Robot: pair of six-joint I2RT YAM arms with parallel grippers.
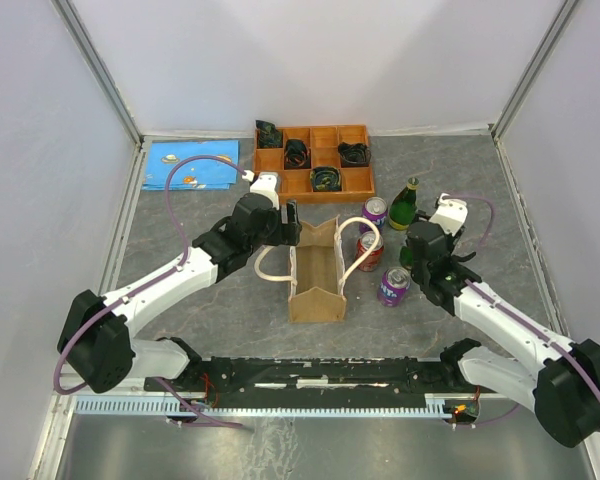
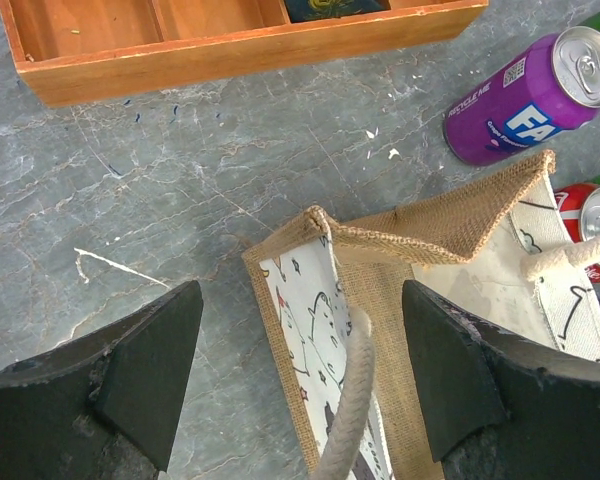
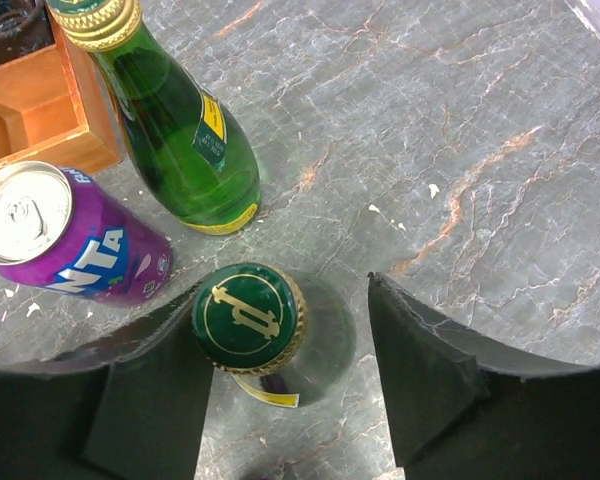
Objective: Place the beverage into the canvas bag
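Note:
The tan canvas bag (image 1: 316,282) stands open mid-table with cream rope handles. My left gripper (image 1: 289,226) is open at its far-left end. In the left wrist view the gripper (image 2: 300,370) straddles the bag's wall (image 2: 450,225) and one rope handle (image 2: 352,410) without gripping. My right gripper (image 1: 423,262) is open. In the right wrist view the gripper (image 3: 290,370) straddles an upright green bottle, whose cap (image 3: 248,317) sits close against the left finger (image 3: 150,400). A second green bottle (image 1: 407,204), two purple cans (image 1: 375,213) (image 1: 393,286) and a red can (image 1: 369,251) stand right of the bag.
A wooden compartment tray (image 1: 315,160) holding dark objects sits at the back, its edge also in the left wrist view (image 2: 230,40). A blue cloth (image 1: 190,165) lies at the back left. White walls enclose the table.

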